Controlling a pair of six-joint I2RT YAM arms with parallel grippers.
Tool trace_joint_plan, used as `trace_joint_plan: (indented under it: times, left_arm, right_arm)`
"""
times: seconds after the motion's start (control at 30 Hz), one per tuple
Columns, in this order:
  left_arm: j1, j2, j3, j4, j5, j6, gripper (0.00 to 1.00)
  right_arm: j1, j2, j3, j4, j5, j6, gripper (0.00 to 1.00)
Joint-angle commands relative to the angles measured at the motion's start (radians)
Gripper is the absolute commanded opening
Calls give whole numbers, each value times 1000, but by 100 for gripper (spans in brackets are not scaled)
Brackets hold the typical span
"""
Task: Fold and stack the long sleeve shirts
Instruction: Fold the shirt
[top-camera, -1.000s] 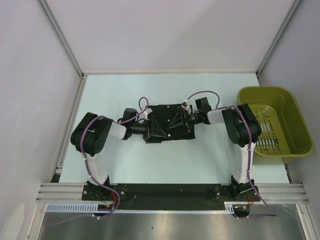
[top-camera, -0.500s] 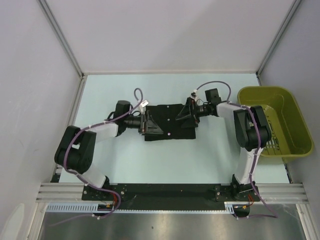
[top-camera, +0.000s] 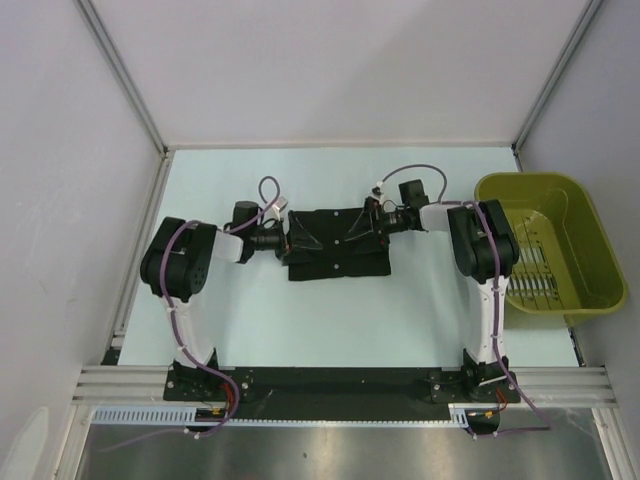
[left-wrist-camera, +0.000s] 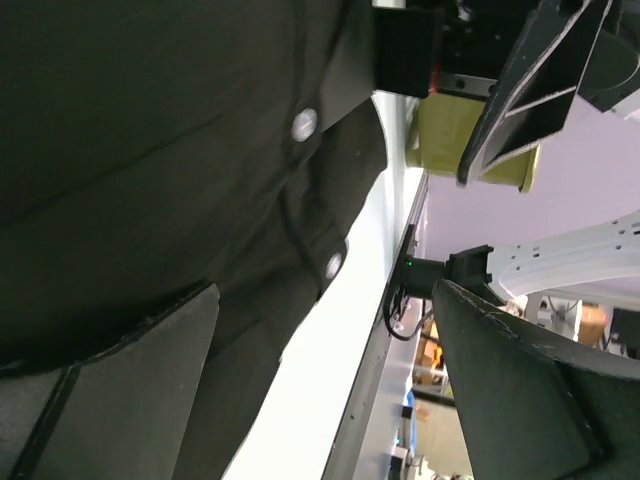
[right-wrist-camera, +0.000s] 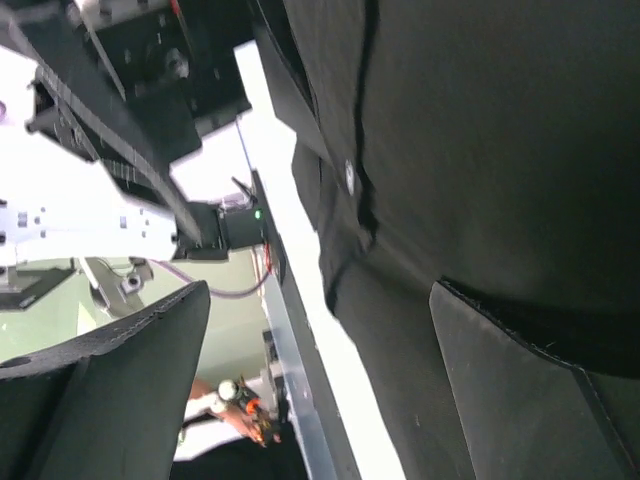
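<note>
Overhead, the black shirt (top-camera: 338, 243) is lying folded at the middle of the table (top-camera: 400, 320), while the olive basket (top-camera: 590, 240) is sitting well apart at the right edge. The left gripper (top-camera: 290, 240) is hovering at the shirt's left edge, the right gripper (top-camera: 372, 225) at its right edge. From the left wrist, the fingers (left-wrist-camera: 130, 400) are standing spread wide, gripping nothing, over buttoned fabric. From the right wrist, the fingers (right-wrist-camera: 530, 390) are likewise gaping empty over the cloth.

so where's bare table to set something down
Free: the far strip between black shirt and back wall, and the near strip between it and the arm bases. Crowded: mid-table, where left arm and right arm flank the shirt, and the right edge by the basket.
</note>
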Motion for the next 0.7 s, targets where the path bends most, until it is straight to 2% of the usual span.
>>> trace_joint_plan:
  times: [0.0,0.03,0.13,0.2,0.27,0.33,0.43,0.53,0.67]
  left_arm:
    - [81,-71,-71,-224,-134,177,99]
    - [91,-91,-68,-289,-123,202,99]
    - [64,-200,-26,-314,-48,221,99]
    - [7,-238,50,-311,-32,215,99]
    - [-24,-225,119,-248,-35,146,99]
    - [-54,-158,159,-176,-66,109,99]
    - [-56,-26,221,-70,-113,8,98]
    - [-38,88,285,-90,-173,-25,95]
    - [16,143,281,-168,-294,-29,94]
  right_arm:
    - [-81,-11,16,-330,122,-266,100]
    - [-89,-23,36,-386,101,-259,100]
    - [-86,-90,117,-411,60,-227,100]
    - [-63,-110,154,-367,43,-147,100]
    - [-52,-97,188,-235,37,-28,100]
    - [-38,-36,208,-94,34,41,100]
    - [-31,65,257,-63,34,63,100]
    - [-44,142,314,-64,61,56,100]
    - [-90,236,387,-205,155,-84,98]
